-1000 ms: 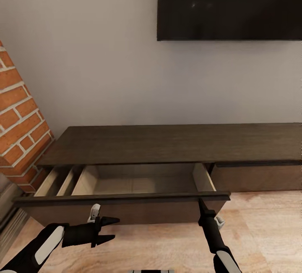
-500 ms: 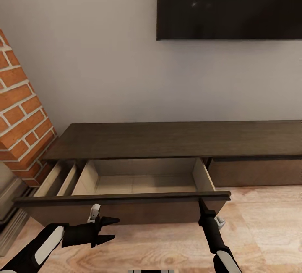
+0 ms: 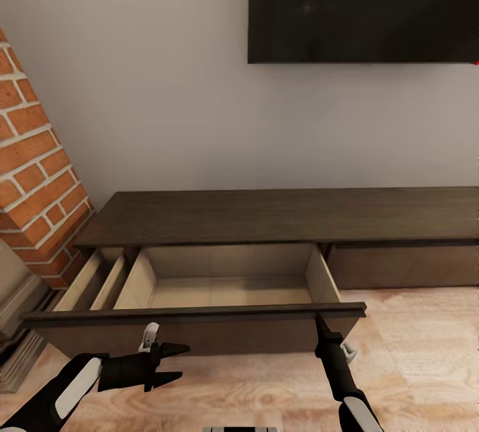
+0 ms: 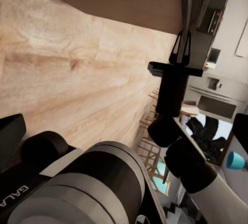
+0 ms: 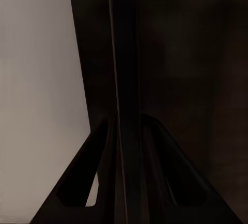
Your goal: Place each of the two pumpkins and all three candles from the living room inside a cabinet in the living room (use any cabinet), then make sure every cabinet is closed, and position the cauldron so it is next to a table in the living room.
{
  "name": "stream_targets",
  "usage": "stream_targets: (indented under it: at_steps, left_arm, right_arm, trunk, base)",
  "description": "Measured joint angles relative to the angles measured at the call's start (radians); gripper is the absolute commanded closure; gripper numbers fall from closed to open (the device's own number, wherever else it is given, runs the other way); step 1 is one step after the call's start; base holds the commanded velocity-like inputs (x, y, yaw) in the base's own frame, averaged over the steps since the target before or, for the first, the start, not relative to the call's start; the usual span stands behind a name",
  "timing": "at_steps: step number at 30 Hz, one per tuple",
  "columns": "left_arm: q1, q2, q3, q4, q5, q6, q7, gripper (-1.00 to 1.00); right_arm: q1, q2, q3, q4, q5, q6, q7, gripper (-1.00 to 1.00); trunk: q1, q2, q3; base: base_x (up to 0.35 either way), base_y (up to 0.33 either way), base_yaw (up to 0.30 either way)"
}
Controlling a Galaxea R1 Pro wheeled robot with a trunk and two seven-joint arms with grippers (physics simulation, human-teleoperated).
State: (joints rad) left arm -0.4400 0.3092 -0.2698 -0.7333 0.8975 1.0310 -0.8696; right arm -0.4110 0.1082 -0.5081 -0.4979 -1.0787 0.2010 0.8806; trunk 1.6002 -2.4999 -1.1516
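Where clamped: right tool (image 3: 319,321) (cabinet (image 3: 199,316) drawer-front)

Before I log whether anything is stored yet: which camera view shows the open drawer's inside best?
The head view: the open drawer shows its whole pale inside, nothing in it. The right wrist view shows just its dark front edge between the right gripper fingers. The left wrist view shows only a strip of the dark front.

A pale wood floor (image 3: 412,352) carried the long, low, dark-brown cabinet (image 3: 286,216), which stood against the far wall. The cabinet's flat top was bare. Its left drawer (image 3: 226,282) stood pulled out toward the near side, pale inside with nothing in it. A brick column (image 3: 33,179) rose from the floor at the cabinet's left end.
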Motion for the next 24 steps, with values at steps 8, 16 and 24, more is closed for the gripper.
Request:
stream_targets:
  at_steps: [8,16,24]
  left_arm:
    - [0.0,0.0,0.0,0.0,0.0,0.0,0.0,-1.0]
    - [0.0,0.001,0.0,0.0,0.0,0.0,0.0,-1.0]
    - [0.0,0.001,0.0,0.0,0.0,0.0,0.0,-1.0]
  right_arm:
    - [0.0,0.0,0.0,0.0,0.0,0.0,0.0,1.0]
    - [0.0,0.0,0.0,0.0,0.0,0.0,0.0,1.0]
    - [0.0,0.0,0.0,0.0,0.0,0.0,0.0,1.0]
  trunk:
    - [0.0,0.0,0.0]
    - [0.0,0.0,0.0]
    - [0.0,0.0,0.0]
  base:
    - [-0.073,0.0,0.0]
    - [-0.02,0.0,0.0]
    - [-0.015,0.0,0.0]
